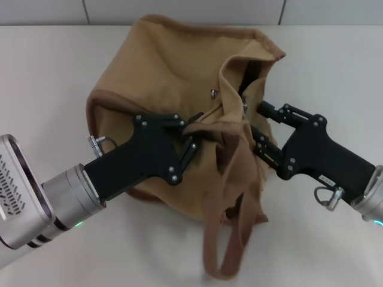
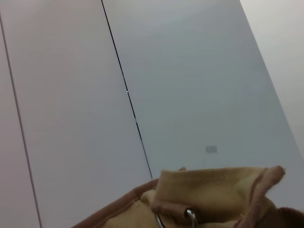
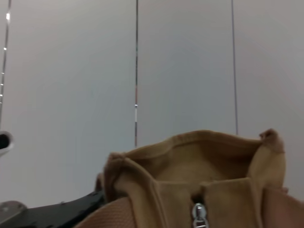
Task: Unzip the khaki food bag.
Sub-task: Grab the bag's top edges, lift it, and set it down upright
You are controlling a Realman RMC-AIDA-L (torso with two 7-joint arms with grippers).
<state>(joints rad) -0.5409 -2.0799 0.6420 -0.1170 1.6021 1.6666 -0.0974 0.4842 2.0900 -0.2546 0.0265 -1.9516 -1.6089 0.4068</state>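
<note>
The khaki food bag (image 1: 161,78) lies slumped in the middle of the table, its top partly gaping with a dark opening (image 1: 248,81). One loop handle (image 1: 224,239) trails toward me. My left gripper (image 1: 194,131) is shut on a fold of the bag's top fabric. My right gripper (image 1: 256,122) reaches in from the right, pressed against the bag's top edge beside the silver zipper slider (image 1: 244,107); its lower tip is hidden in the cloth. The right wrist view shows the zipper pull (image 3: 199,216) close up. The left wrist view shows bag fabric (image 2: 213,190) with a metal ring (image 2: 190,216).
The bag rests on a pale table (image 1: 54,72) that meets a grey panelled wall (image 1: 179,9) at the back. A silver snap (image 1: 212,92) shows on the bag's side.
</note>
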